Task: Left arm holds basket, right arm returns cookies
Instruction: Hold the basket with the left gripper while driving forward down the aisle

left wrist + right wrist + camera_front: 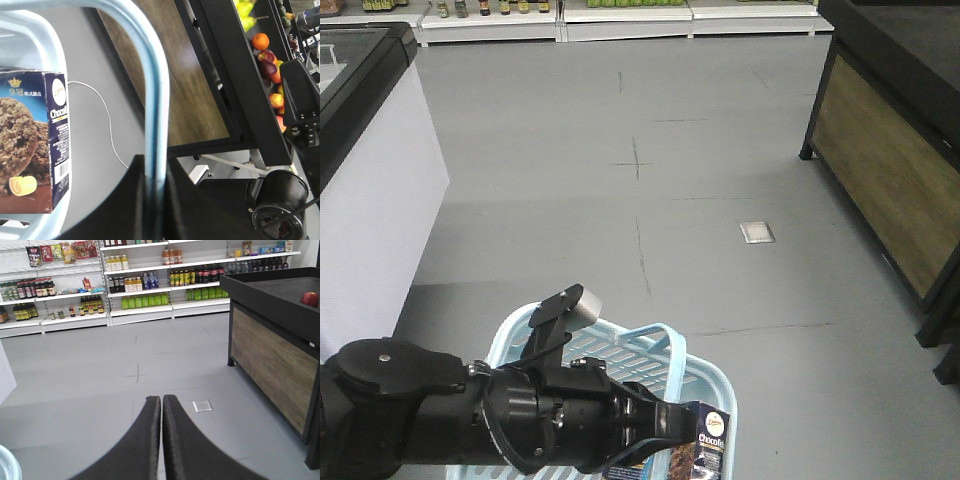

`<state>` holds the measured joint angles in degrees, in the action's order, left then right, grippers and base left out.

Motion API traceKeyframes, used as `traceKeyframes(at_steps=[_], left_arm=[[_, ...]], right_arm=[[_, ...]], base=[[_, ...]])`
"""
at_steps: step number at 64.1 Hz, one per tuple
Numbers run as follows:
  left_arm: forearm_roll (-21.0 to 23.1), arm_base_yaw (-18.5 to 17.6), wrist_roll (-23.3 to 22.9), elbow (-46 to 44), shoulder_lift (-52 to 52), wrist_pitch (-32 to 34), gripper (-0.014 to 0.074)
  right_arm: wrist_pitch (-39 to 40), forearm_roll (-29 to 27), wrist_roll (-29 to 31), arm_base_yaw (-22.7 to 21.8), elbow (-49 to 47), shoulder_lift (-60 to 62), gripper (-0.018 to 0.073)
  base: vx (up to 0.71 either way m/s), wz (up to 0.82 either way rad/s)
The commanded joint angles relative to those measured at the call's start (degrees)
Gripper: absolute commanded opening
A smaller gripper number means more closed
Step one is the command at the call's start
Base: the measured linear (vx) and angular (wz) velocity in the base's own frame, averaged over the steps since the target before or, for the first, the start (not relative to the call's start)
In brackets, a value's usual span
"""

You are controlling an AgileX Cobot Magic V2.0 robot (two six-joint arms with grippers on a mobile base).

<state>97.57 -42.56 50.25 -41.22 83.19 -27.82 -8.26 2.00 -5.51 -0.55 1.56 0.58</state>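
The basket (pixel 722 392) is in the near foreground, with the left arm (pixel 430 410) reaching across in front of it from the left. The cookies (pixel 712 442) stand upright inside it, toward its right side. Its handle (pixel 156 100) passes between the closed-in jaws of the left gripper (pixel 156 172). A cabinet (pixel 370 170) stands at left and a produce stand (pixel 885 150) at right (fruit (pixel 272 75) on top). Shelves (pixel 620 22) line the far wall, and a floor plate (pixel 757 232) lies between.
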Motion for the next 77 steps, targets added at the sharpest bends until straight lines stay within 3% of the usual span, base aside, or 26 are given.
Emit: traceKeyframes(at_steps=[1, 77], left_arm=[[3.7, -0.2, 1.0, -1.6, -2.4, -2.0, -0.0006], [3.7, -0.2, 1.0, -1.6, -2.4, -2.0, -0.0006]], right_arm=[[4.3, 0.6, 0.1, 0.0, 0.2, 0.7, -0.0008], [4.3, 0.6, 0.1, 0.0, 0.2, 0.7, -0.0008]], base=[[0.30, 0.05], [0.35, 0.04]])
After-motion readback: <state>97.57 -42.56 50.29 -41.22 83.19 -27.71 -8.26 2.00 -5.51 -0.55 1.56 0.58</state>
